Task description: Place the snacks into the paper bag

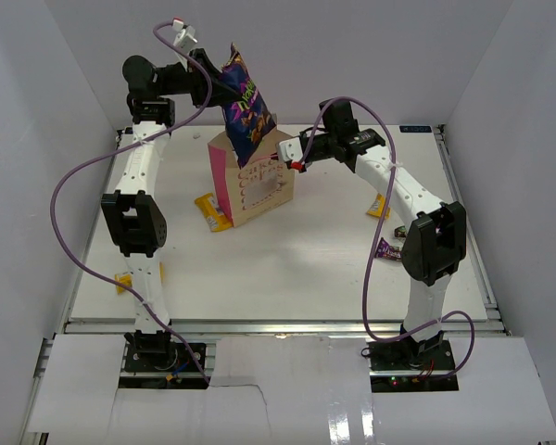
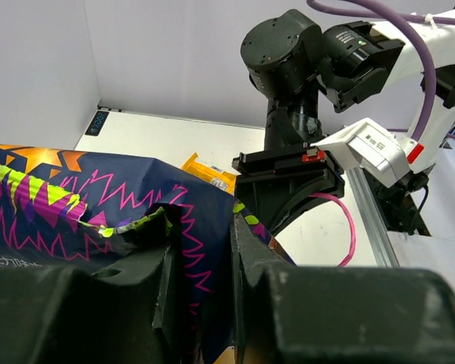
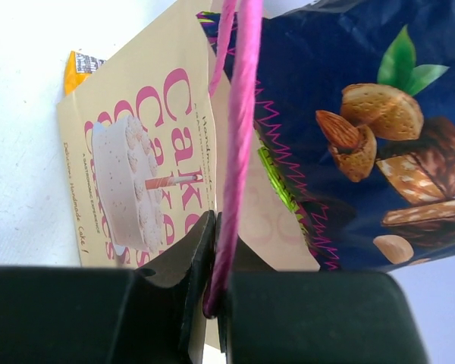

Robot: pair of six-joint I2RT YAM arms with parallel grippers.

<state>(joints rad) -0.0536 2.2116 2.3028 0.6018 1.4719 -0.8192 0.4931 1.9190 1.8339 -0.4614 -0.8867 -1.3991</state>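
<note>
Hanging long axis upright, chip bag (image 1: 246,107) points bottom-first into paper bag (image 1: 259,193).

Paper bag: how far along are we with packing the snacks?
Done: nothing can be seen inside the paper bag yet. In hand: the left tool holds the purple chip bag over the opening, its lower end at the rim, while the right tool pinches a pink handle. Left: yellow bars on the table, one beside the bag and one by each arm, plus a purple packet.
</note>
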